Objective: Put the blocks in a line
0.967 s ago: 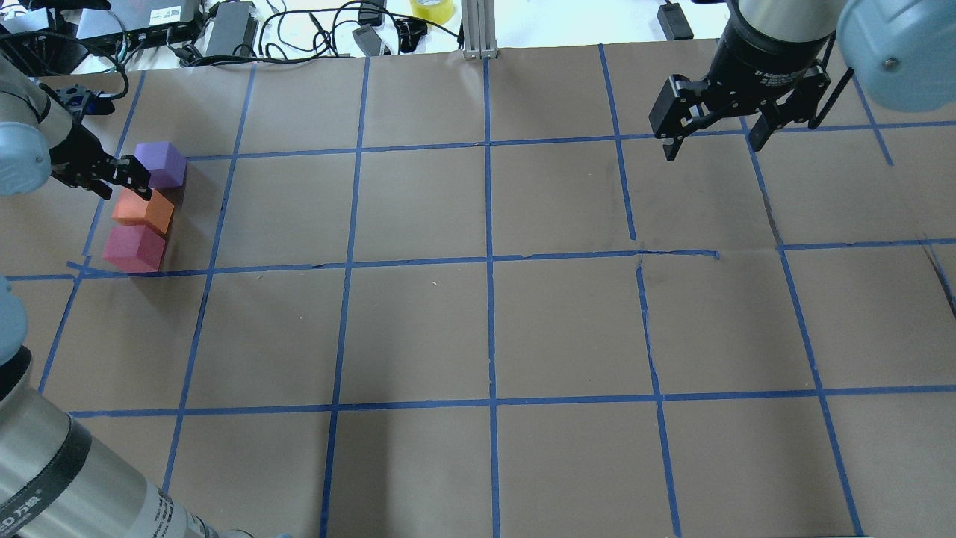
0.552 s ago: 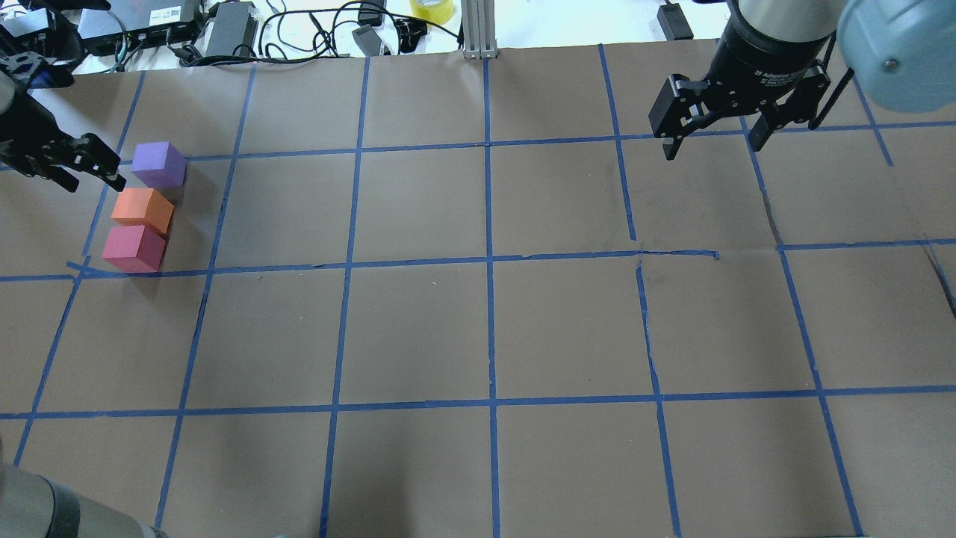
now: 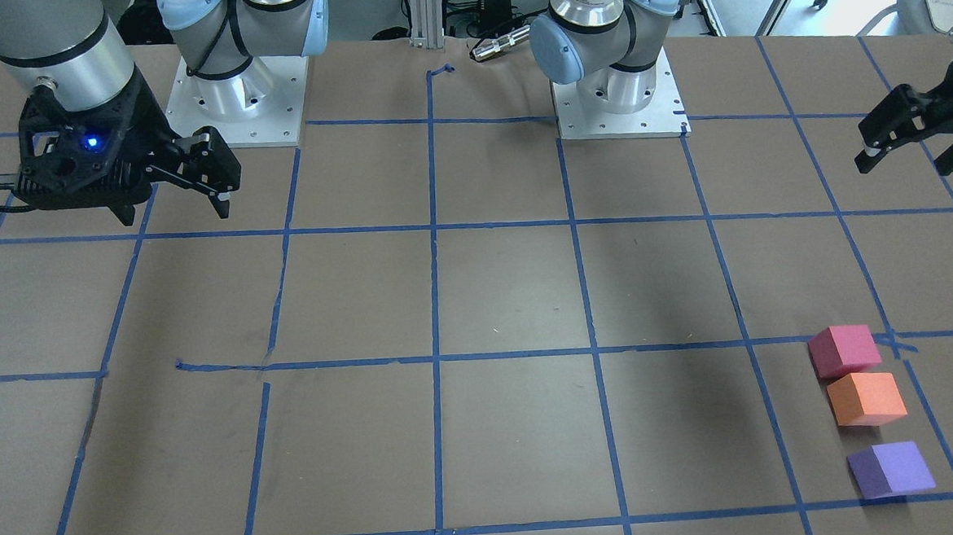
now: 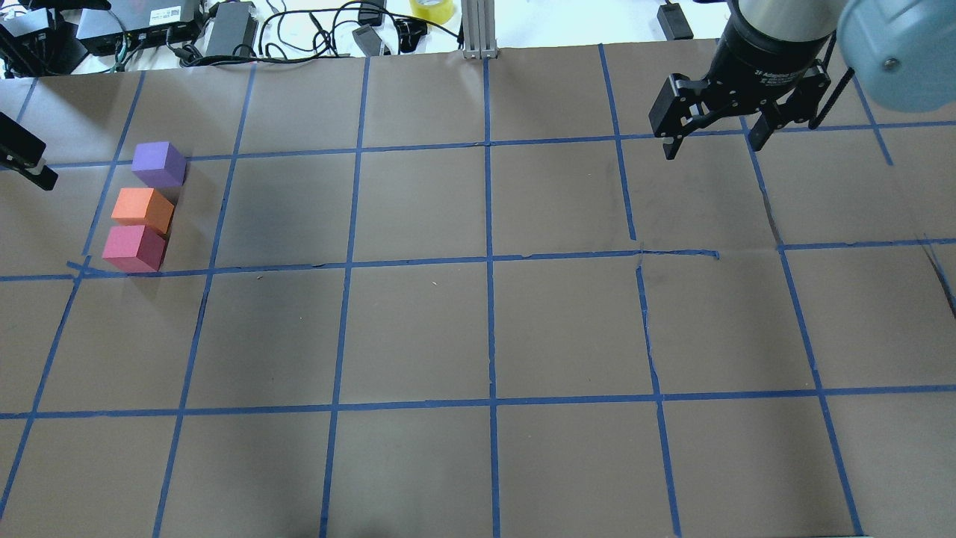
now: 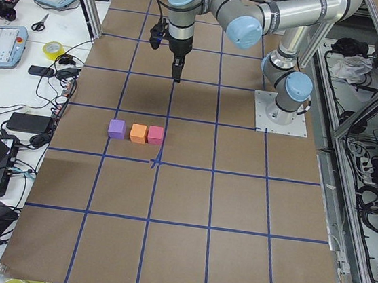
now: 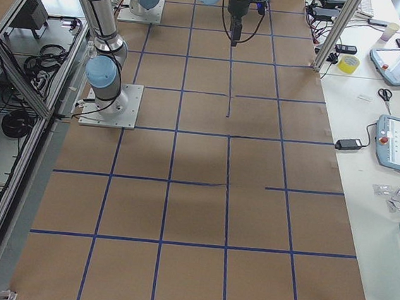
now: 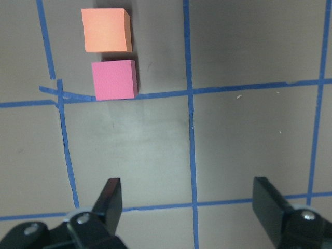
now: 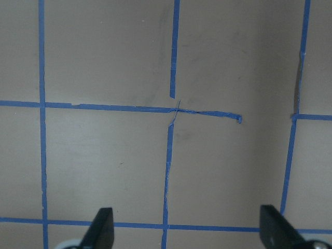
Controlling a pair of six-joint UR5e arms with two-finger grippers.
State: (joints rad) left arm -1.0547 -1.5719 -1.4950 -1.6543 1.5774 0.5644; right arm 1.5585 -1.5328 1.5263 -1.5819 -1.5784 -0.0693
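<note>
At the table's left end, the left gripper [image 7: 189, 203] is hovering above the surface with its fingers [image 7: 110, 197] spread wide and nothing between them. It is standing well apart from the blocks, on their robot-ward side. Across the table, the right gripper [image 4: 713, 144] is hanging likewise with its jaws parted and empty, far from any block. In the left wrist view the pinkish-red block [image 7: 114, 79] and the orange block [image 7: 105, 30] are showing ahead of the fingertips, just beside each other. The purple block [image 4: 158, 164] is lying beyond the orange one, out of that view. In the overhead view the three are forming a short, near-straight row running away from the robot: pinkish-red nearest, orange in the middle, purple farthest. In the front-facing view a narrow gap is separating purple from orange. The pinkish-red block's near edge is resting at a line of blue tape [image 4: 418, 261], close to a tape crossing. All three blocks are sitting flat on the brown paper [image 4: 418, 329] that is covering the table — a sheet that the tape is dividing into a grid of squares.
</note>
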